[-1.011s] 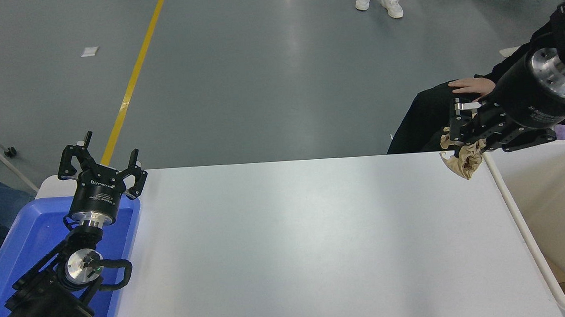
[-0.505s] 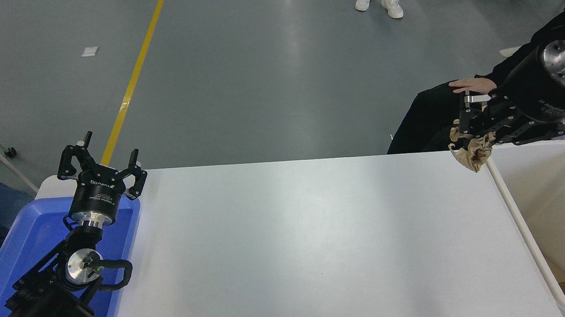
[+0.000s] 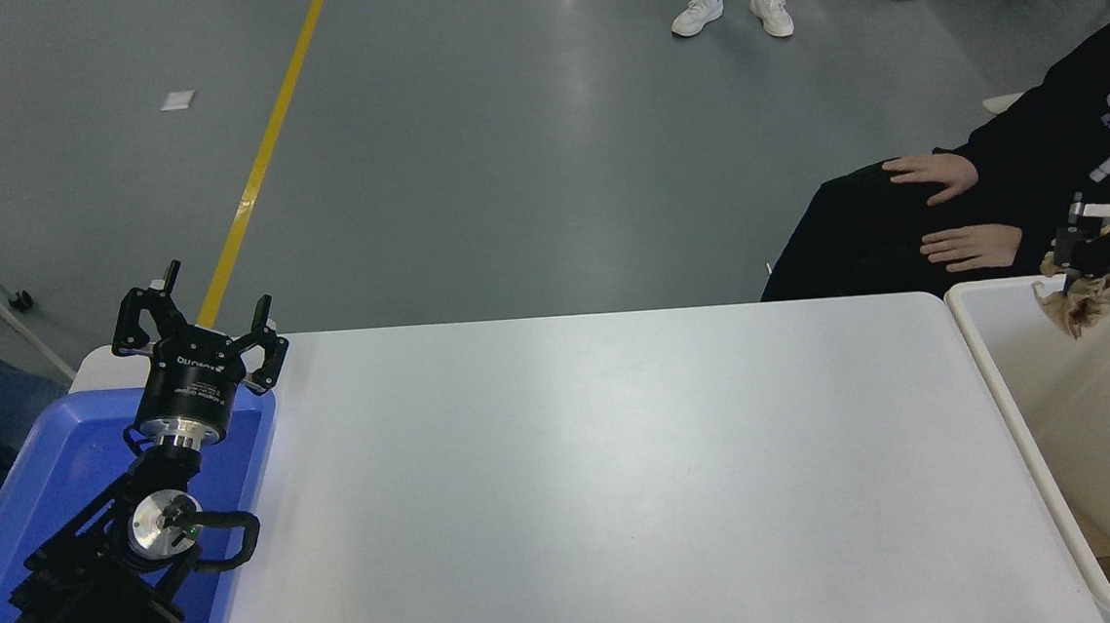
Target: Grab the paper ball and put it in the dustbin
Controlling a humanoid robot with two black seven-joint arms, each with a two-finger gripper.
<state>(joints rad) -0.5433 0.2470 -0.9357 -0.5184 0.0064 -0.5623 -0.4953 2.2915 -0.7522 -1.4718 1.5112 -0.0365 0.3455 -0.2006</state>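
The tan crumpled paper ball (image 3: 1077, 305) hangs above the far inside of the cream dustbin (image 3: 1000, 388) at the table's right end. My right gripper (image 3: 1089, 264) is shut on the ball from above, and most of that arm is cut off by the picture's right edge. At the lower left my left gripper (image 3: 196, 315) stays parked, open and holding nothing, over the blue tray.
A blue tray (image 3: 20, 486) lies at the table's left end under the left arm. A seated person in black has both hands (image 3: 936, 177) resting on their lap just beyond the dustbin. Someone's white shoes (image 3: 734, 14) stand on the floor further back.
My right gripper has carried the paper ball rightward, from over the table's far right corner to above the dustbin. The seated person's second hand has come into view.
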